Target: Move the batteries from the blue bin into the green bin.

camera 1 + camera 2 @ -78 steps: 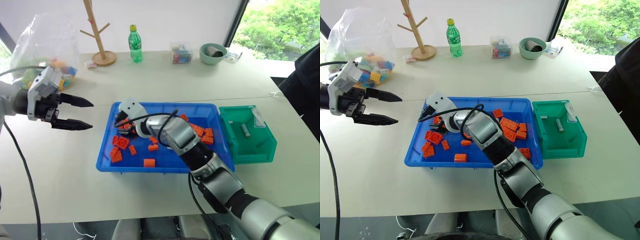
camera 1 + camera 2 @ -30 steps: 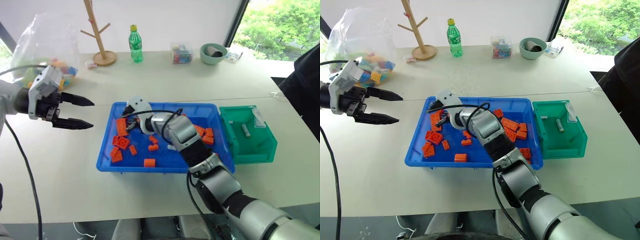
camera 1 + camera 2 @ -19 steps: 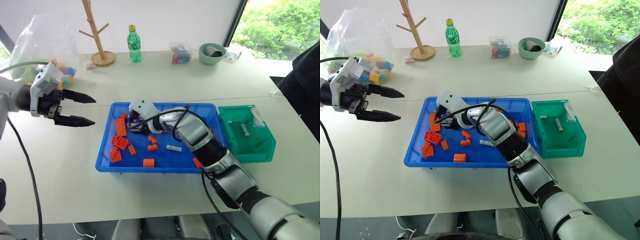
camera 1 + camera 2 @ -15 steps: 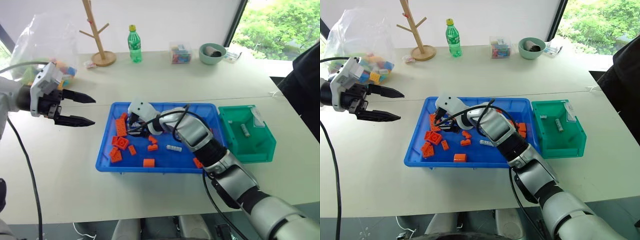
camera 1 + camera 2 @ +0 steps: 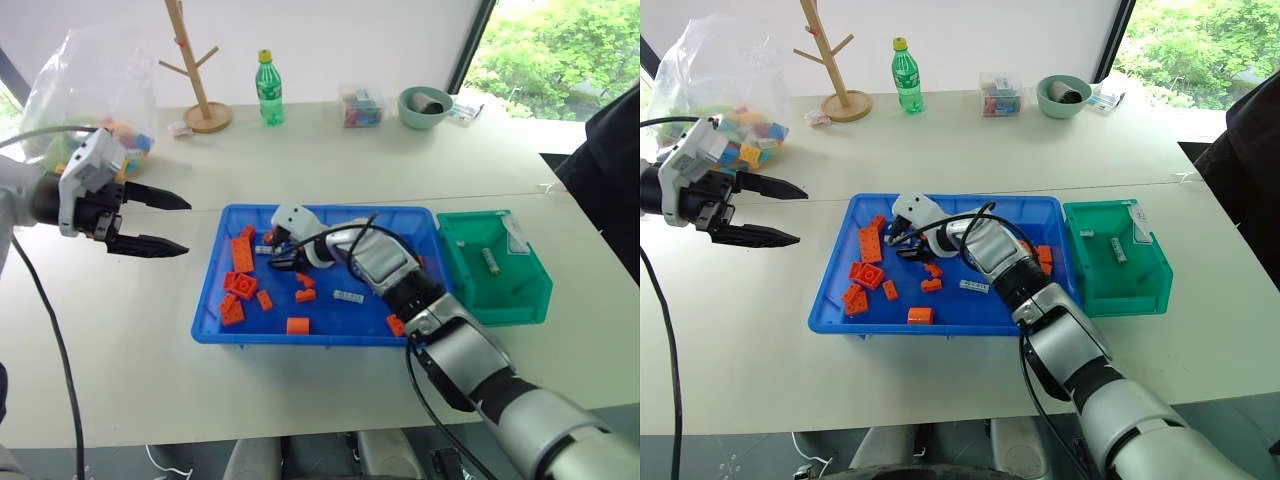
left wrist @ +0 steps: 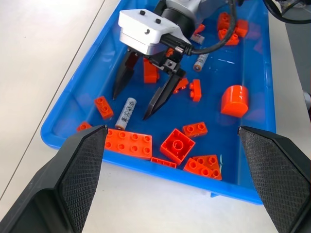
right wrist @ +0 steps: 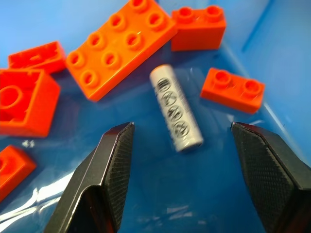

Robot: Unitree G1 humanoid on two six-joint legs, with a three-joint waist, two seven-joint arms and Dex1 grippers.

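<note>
Blue bin (image 5: 215,325) – batteries (image 7: 175,108), bricks (image 5: 298,325); green bin (image 5: 530,300) – perhaps two.

Right gripper (image 6: 138,99): white housing, black tapered fingers (image 6: 160,96), black cable running along silver-grey arm (image 5: 470,365).

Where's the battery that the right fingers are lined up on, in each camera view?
Left eye: battery, far left part of the blue bin.
Right eye: battery, same spot.
Left wrist: battery between open black fingers.
Right wrist: battery, centred.
Shared landmark: long orange brick alongside.
</note>
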